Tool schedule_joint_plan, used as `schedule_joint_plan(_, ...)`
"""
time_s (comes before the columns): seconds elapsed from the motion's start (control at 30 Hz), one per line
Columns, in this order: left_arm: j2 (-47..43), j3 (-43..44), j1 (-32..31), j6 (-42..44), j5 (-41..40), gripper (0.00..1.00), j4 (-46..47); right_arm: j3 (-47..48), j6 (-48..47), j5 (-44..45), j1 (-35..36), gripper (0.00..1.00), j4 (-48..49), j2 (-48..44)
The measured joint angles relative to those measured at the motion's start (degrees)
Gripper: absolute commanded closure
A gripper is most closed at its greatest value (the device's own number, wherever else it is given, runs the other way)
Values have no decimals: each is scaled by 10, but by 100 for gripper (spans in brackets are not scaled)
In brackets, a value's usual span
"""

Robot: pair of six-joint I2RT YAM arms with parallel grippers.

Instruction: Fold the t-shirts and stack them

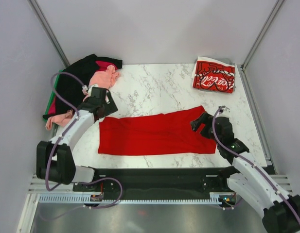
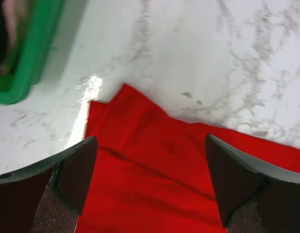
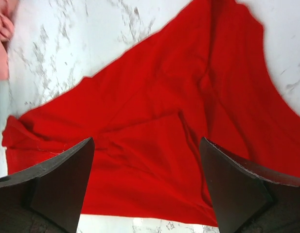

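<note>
A plain bright red t-shirt (image 1: 154, 133) lies folded into a long band across the near part of the marble table. My left gripper (image 1: 102, 108) hangs open over its far left corner, with red cloth (image 2: 150, 179) below the jaws and nothing between them. My right gripper (image 1: 198, 121) is open above the band's right end, and the red shirt (image 3: 154, 145) spreads out under it. A folded red t-shirt with white Coca-Cola script (image 1: 214, 75) rests at the far right corner. Black (image 1: 77, 80), salmon-pink (image 1: 103, 77) and magenta shirts are heaped at the far left.
A green plastic tray (image 2: 23, 63) sits under the heap at the left edge (image 1: 51, 101). Grey walls with metal posts enclose the table on three sides. Bare marble (image 1: 154, 90) shows between the heap and the folded Coca-Cola shirt.
</note>
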Motion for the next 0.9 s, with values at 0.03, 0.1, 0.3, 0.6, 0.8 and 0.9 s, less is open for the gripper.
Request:
schedule_joint_plan(0.03, 20, 19, -22, 5, 1, 7, 5, 0, 2, -12, 0, 5, 12, 26)
schedule_joint_plan(0.1, 57, 52, -63, 13, 7, 11, 12, 0, 3, -28, 2, 5, 30, 77)
schedule_joint_plan(0.3, 184, 116, -132, 22, 68, 19, 28, 11, 1, -57, 9, 5, 57, 201)
schedule_joint_plan(0.6, 264, 128, -181, 24, 97, 27, 15, 27, -3, -64, 9, 5, 84, 262)
schedule_joint_plan(0.8, 245, 120, -193, 24, 78, 36, 3, 27, -6, -64, 9, 5, 93, 262)
schedule_joint_plan(0.9, 215, 111, -195, 24, 42, 35, -14, 26, -7, -65, 9, 5, 97, 263)
